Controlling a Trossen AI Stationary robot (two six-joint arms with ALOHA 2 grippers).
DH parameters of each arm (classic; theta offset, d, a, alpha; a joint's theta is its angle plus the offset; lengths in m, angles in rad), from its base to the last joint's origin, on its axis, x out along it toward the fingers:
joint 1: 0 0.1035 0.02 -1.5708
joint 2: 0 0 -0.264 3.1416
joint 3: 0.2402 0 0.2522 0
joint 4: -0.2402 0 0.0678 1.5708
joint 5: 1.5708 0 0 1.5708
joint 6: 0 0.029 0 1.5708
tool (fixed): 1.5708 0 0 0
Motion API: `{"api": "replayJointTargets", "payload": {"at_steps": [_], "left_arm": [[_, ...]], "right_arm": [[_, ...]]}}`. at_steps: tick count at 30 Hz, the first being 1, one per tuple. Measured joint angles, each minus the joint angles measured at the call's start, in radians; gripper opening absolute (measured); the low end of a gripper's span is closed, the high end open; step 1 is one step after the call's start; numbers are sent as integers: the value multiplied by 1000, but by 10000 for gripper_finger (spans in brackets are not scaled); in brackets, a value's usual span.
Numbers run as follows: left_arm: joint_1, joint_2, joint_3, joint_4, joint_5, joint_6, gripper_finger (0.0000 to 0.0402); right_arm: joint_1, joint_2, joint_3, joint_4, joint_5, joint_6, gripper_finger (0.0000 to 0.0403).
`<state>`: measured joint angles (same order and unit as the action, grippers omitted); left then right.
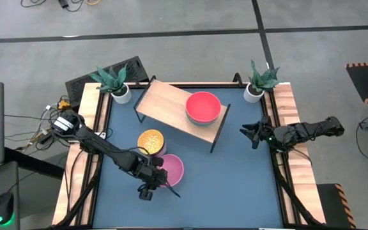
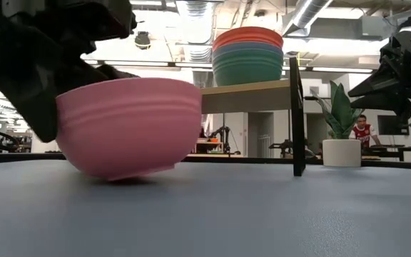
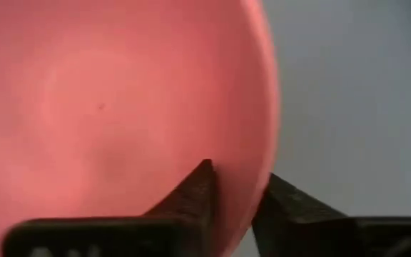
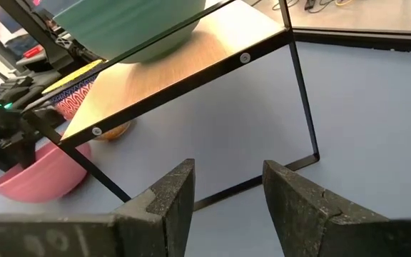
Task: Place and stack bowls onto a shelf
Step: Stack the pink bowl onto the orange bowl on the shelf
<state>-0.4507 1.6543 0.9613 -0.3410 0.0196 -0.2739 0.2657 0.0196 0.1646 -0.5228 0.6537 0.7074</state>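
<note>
While the pink bowl (image 1: 172,168) tilts on the blue counter (image 1: 235,185), the left tool (image 1: 153,181) pinches its rim.

One finger (image 3: 195,196) sits inside the bowl, the other outside. Three bowls are stacked on the shelf (image 1: 165,102), topped by the red-pink bowl (image 1: 203,106). The right tool (image 1: 250,133) hovers empty, half open, near the counter's right edge.
</note>
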Motion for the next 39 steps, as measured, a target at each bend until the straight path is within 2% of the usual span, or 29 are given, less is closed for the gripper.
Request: {"api": "replayJointTargets", "payload": {"at_steps": [3,7,12,15,20,31,35,39], "left_arm": [[1,-1,8,26,-19,-8,11],[2,-1,30,56,-15,-41,5],[1,1,123,64,40,-53,0],[1,2,186,60,38,-48,0],[13,2,329,-95,15,7,0],[65,2,780,-622,-246,255,0],[120,1,920,-718,-356,343,0],[210,1,1019,-721,-464,467,0]], "right_arm": [[0,0,0,0,0,0,191],[0,0,0,0,0,0,191],[0,0,0,0,0,-1,191],[0,0,0,-1,0,0,191],[0,0,0,0,0,0,191],[0,0,-1,0,-1,-1,191],[0,0,-1,-6,0,-8,191],[0,0,-1,-11,0,-8,191]]}}
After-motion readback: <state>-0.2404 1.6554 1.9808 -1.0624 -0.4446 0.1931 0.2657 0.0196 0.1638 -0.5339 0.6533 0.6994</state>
